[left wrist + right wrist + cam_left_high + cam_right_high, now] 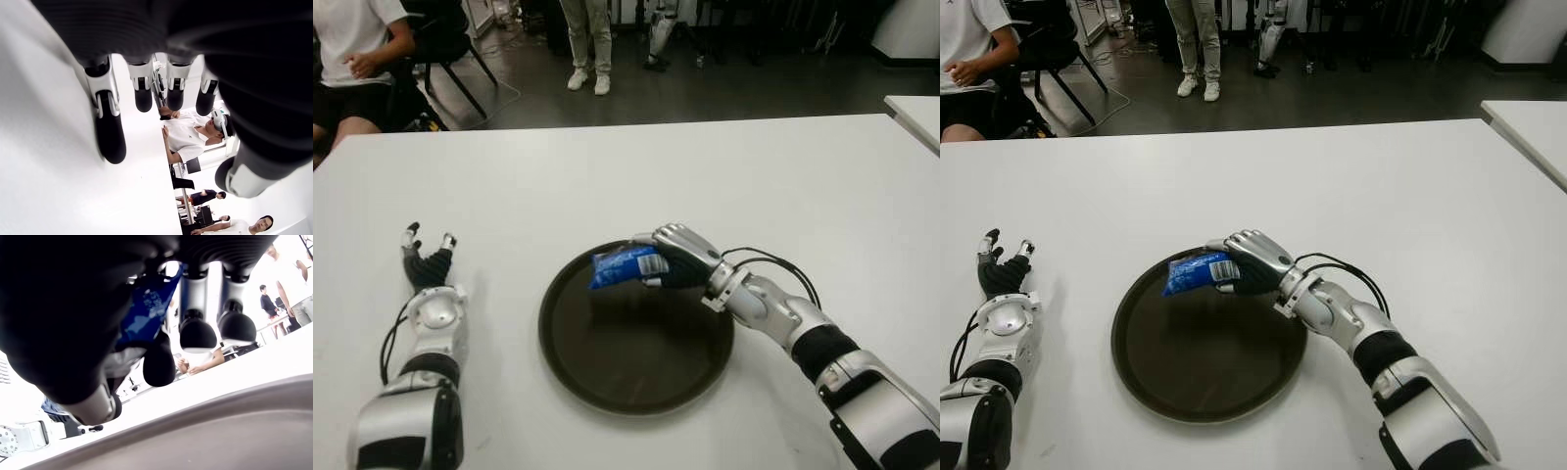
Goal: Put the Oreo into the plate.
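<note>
A blue Oreo packet (625, 265) hangs a little above the far part of the dark round plate (636, 362), and its shadow falls on the plate's floor. My right hand (677, 258) is shut on the packet's right end, reaching in from the right over the plate's far rim. In the right wrist view the blue wrapper (149, 308) shows pinched between the fingers (198, 333) and the thumb, with the plate's rim (205, 416) below. My left hand (429, 257) shows on the white table (607, 186) to the left of the plate, fingers spread and holding nothing.
A seated person (352, 59) is beyond the table's far left corner, and another person's legs (587, 44) stand farther back. A second white table's corner (915, 113) shows at the far right.
</note>
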`<state>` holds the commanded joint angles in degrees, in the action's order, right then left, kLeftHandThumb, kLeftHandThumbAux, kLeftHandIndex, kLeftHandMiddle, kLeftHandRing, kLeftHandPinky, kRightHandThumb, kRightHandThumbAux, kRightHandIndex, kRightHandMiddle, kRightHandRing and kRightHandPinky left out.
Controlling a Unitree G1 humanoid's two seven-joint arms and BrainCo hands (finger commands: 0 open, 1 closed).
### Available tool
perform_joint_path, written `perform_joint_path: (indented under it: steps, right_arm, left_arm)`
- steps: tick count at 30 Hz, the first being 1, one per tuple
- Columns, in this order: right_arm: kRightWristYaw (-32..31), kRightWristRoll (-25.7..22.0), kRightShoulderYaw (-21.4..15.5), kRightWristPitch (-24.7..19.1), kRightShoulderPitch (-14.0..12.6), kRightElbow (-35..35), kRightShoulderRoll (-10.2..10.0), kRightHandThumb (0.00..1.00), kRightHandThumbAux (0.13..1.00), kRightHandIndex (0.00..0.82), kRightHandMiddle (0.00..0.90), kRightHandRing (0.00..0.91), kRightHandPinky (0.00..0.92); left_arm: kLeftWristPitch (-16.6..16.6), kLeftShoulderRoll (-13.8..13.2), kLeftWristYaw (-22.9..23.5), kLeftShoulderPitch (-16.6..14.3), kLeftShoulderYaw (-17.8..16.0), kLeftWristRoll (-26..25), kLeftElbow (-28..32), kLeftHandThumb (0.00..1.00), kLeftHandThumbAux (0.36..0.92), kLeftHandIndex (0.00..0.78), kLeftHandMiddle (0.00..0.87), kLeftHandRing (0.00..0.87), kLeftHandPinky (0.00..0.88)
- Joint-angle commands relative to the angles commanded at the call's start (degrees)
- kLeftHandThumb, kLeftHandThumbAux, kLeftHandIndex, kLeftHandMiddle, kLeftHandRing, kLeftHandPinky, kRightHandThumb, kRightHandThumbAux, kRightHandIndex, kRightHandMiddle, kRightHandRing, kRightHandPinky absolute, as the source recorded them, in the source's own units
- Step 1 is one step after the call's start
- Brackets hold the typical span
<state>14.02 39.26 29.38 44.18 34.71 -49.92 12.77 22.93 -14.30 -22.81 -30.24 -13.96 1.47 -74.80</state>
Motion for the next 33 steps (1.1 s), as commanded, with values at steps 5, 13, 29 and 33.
perform_joint_path:
  steps: [5,13,29,33]
  right_arm:
    - [0.69,-0.44,-0.29,0.66,0.4,-1.03,-0.24,0.711,0.728,0.426,0.795,0.817,0.823]
    - [-0.8,-1.9,-1.12,-0.26,-0.28,-0.82,-0.61,0.715,0.725,0.404,0.375,0.434,0.451]
    - [-0.93,-2.66,-1.25,0.34,0.34,-2.74,-1.77,0.001,0.467,0.001,0.046,0.057,0.068]
    - [-0.1,-2.48,-1.12,0.97,0.62,-3.56,-1.97,0.0,0.434,0.0,0.032,0.043,0.06]
  left_arm:
    - [0.38,-0.13,-0.53,0.08,0.52,0.61,0.16,0.387,0.645,0.023,0.031,0.045,0.076]
    - [0.64,0.03,-0.81,0.31,1.01,0.91,0.35,0.377,0.644,0.026,0.03,0.041,0.068]
    - [0.51,0.16,-0.32,0.2,0.29,0.25,0.28,0.384,0.648,0.017,0.02,0.032,0.063]
    - [0.15,-0.02,-0.23,0.15,0.24,0.28,0.15,0.386,0.651,0.02,0.024,0.029,0.055]
